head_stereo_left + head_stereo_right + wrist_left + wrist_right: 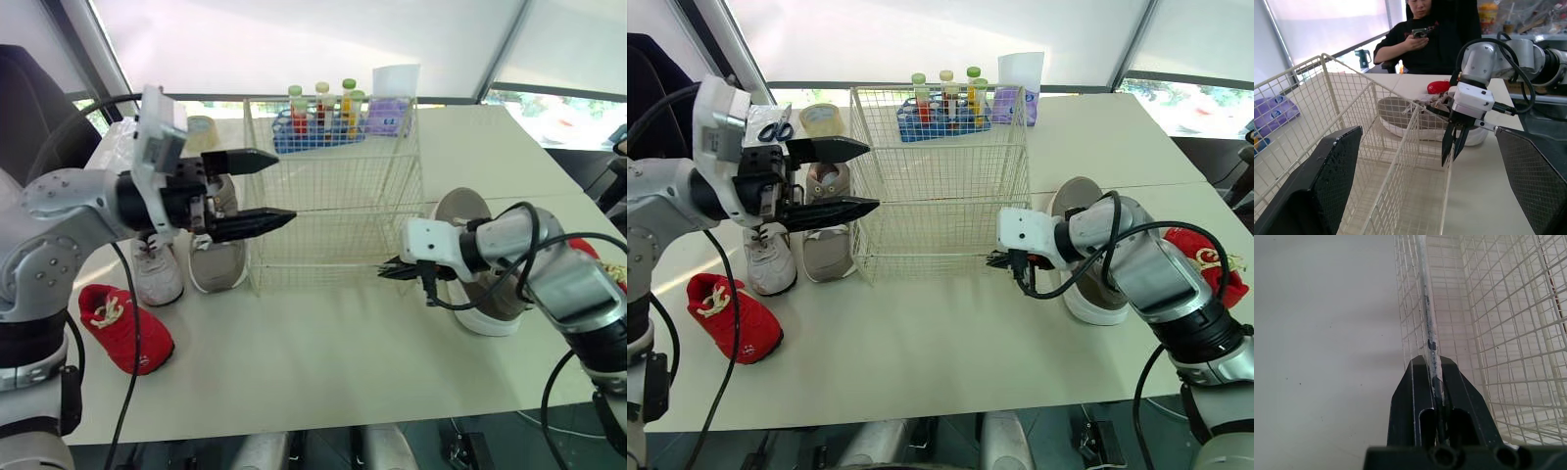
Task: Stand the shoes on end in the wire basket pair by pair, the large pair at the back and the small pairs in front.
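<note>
Right gripper point(1004, 260) clamped on wire basket point(940, 176); left gripper point(872, 176) wide open.
Right fingers are closed tight on the basket's near right corner wire, low by the table point(921, 352). Left jaws are spread wide and hold nothing, tips just off the basket's left wall, above the beige shoe point(828, 250) and white shoe point(771, 264). The large shoe point(1095, 307) lies just behind the right wrist. A red shoe point(720, 315) sits under the left forearm.

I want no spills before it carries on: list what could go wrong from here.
1. The right gripper is shut on a wire at the front right corner of the empty wire basket; a pull could drag or tip it.
2. The left gripper is open at the basket's left wall; its fingers might snag the mesh.
3. The large shoe lies just behind the right arm, which could knock it.
</note>
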You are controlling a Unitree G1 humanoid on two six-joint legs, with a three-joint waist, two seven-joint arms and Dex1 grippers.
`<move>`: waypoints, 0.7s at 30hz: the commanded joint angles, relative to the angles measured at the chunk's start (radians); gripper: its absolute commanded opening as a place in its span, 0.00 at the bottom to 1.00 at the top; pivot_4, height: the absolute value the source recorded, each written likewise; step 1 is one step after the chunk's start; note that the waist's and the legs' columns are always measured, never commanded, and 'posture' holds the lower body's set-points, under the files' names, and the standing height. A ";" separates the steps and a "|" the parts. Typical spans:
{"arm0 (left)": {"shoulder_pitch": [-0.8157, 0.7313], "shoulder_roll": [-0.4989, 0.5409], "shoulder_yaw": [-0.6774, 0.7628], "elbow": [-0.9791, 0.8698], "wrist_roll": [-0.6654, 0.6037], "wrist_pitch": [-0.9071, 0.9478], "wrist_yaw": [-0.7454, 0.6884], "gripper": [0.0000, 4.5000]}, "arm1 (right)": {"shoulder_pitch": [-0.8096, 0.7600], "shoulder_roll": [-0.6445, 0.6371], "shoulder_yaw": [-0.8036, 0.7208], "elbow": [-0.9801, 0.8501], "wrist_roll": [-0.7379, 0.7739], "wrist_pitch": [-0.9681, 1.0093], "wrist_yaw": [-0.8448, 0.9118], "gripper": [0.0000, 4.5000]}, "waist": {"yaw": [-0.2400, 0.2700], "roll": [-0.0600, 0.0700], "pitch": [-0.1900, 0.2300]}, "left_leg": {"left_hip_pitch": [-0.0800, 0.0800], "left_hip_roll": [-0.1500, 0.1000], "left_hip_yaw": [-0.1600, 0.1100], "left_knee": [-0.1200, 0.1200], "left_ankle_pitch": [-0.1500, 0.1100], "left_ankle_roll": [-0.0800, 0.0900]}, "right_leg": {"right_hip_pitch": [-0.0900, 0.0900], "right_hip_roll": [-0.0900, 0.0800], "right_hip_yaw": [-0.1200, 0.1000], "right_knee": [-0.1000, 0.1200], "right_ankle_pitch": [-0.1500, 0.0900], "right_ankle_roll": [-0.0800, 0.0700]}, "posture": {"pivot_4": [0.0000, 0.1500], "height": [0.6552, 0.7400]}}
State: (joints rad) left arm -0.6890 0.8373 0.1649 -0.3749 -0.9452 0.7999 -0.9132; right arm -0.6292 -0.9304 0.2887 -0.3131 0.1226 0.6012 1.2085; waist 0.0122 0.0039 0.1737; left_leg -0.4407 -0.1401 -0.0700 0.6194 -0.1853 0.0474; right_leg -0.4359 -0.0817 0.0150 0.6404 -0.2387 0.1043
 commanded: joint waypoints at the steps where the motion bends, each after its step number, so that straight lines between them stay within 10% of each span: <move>1: -0.032 -0.002 -0.004 -0.010 0.007 -0.009 -0.003 1.00 | 0.014 -0.003 -0.028 -0.026 -0.005 -0.022 -0.020 0.07 | 0.000 0.000 0.000 | 0.000 0.000 0.000 0.000 0.000 0.000 | 0.000 0.000 0.000 0.000 0.000 0.000 | 1.00 1.00; 10: -0.032 -0.005 -0.007 0.007 0.019 -0.017 -0.023 1.00 | -0.001 -0.023 -0.143 -0.078 0.087 0.035 -0.029 0.99 | 0.001 0.000 0.000 | 0.000 0.000 0.000 0.003 0.000 0.000 | 0.000 0.000 0.000 0.003 0.000 -0.001 | 1.00 1.00; 21: -0.047 -0.032 -0.027 0.042 0.053 -0.042 -0.065 1.00 | 0.021 -0.092 -0.599 -0.256 0.420 0.338 -0.097 0.99 | 0.004 0.000 0.000 | 0.000 0.000 0.000 0.004 -0.001 0.001 | 0.001 -0.001 0.000 0.004 -0.002 -0.003 | 1.00 1.00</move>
State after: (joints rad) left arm -0.7152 0.8045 0.1298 -0.3322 -0.9001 0.7874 -0.9642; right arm -0.6182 -0.9860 -0.1916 -0.5315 0.4914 0.8792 1.1337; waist 0.0159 0.0036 0.1737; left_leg -0.4409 -0.1401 -0.0701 0.6240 -0.1860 0.0485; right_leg -0.4353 -0.0823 0.0149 0.6447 -0.2406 0.1010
